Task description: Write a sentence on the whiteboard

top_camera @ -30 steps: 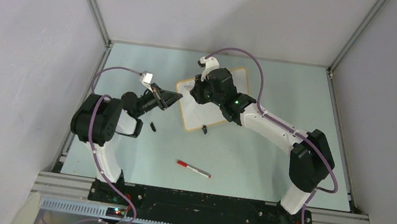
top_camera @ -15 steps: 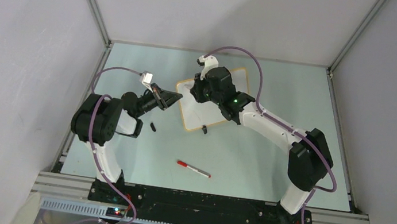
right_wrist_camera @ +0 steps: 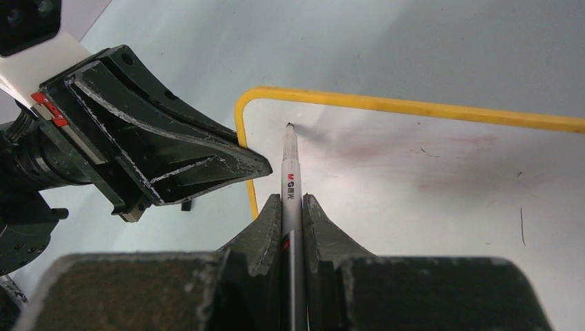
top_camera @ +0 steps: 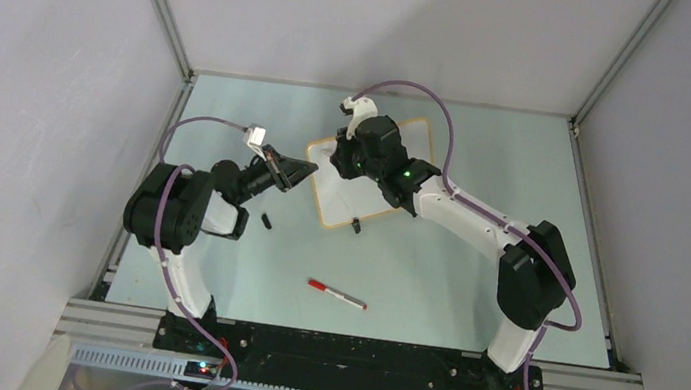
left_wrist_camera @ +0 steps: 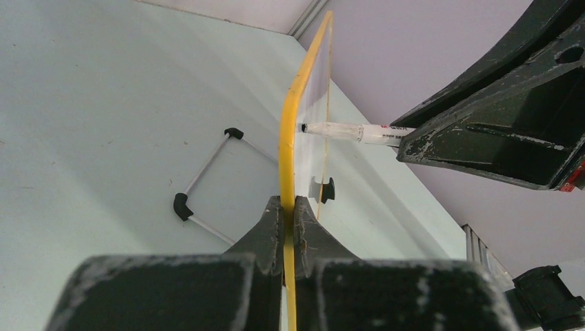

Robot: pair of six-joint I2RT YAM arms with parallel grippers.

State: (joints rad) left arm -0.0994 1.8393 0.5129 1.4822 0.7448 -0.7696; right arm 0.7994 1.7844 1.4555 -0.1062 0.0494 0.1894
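Top view: both arms are crowding the left corner of the whiteboard (top_camera: 348, 207), mid-surface. Left wrist: the left jaws are clamping its yellow frame. Right wrist: the right jaws are gripping the marker (right_wrist_camera: 290, 165), long axis pointing ahead, tip meeting the board beside that clamp.

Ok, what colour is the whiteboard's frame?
Yellow-orange. The whiteboard frame shows best in the right wrist view.

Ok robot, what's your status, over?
Left pincer shut on whiteboard edge. Right pincer shut on marker, tip at board's corner. No writing showing. Red pen lies loose, out of the way.
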